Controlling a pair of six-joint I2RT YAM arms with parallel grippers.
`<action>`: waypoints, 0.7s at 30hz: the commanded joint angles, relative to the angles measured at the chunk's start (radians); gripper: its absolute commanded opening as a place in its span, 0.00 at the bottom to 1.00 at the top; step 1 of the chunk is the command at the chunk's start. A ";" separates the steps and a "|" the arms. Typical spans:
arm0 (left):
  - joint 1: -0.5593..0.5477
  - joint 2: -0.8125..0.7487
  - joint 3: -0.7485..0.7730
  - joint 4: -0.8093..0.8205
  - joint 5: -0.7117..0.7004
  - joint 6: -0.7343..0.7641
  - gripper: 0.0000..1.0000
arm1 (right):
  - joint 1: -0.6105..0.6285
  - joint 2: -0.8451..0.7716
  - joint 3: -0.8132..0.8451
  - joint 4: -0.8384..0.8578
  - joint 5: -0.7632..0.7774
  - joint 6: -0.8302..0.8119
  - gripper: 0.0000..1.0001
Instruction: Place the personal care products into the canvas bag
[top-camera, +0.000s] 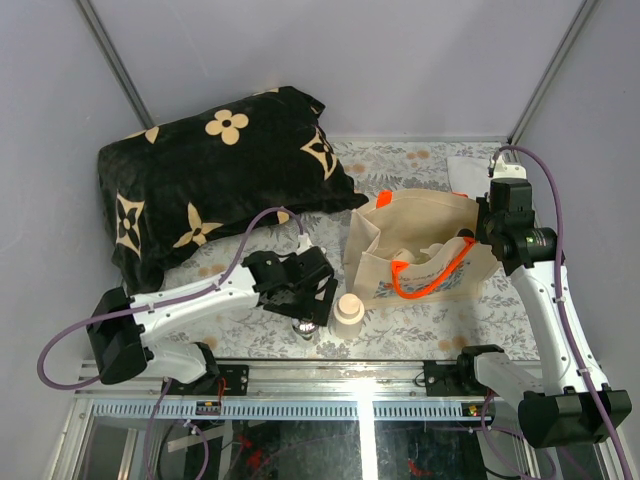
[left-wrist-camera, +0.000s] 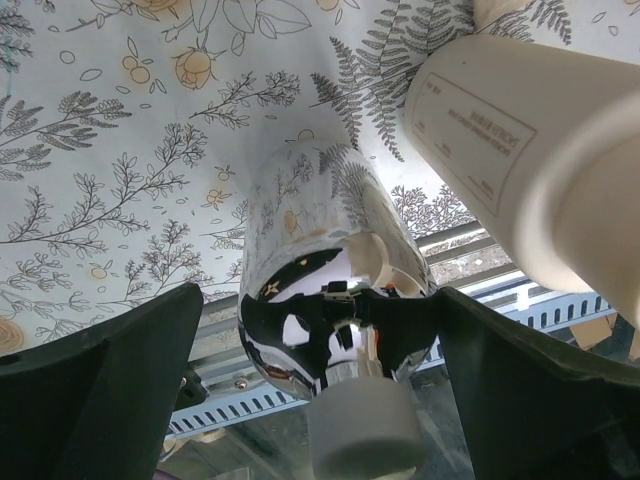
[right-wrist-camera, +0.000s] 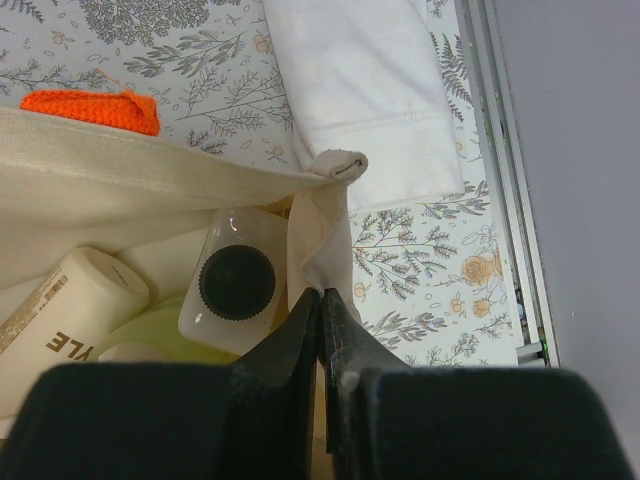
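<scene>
The canvas bag stands open at mid-right, orange handles draped over its front. My right gripper is shut on the bag's right rim; in the right wrist view the fingertips pinch a fold of canvas. Inside the bag lie the white rectangular bottle with dark cap, a cream bottle and the pale green one. My left gripper is open around the small silver round bottle, whose white cap faces the camera. A cream squat bottle stands just right of it and shows in the left wrist view.
The black blanket with cream flowers fills the back left. A folded white cloth lies behind the bag at the right. The metal rail runs along the table's near edge, right in front of the small bottle.
</scene>
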 joint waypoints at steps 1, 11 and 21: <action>-0.007 0.018 -0.019 0.060 0.011 -0.016 1.00 | -0.001 0.001 0.001 -0.069 -0.032 -0.001 0.06; -0.006 0.048 -0.022 0.055 0.026 -0.001 0.77 | -0.001 -0.001 -0.005 -0.066 -0.031 -0.001 0.06; -0.007 0.048 -0.032 0.059 0.055 -0.001 0.35 | -0.002 -0.003 -0.009 -0.064 -0.031 -0.001 0.06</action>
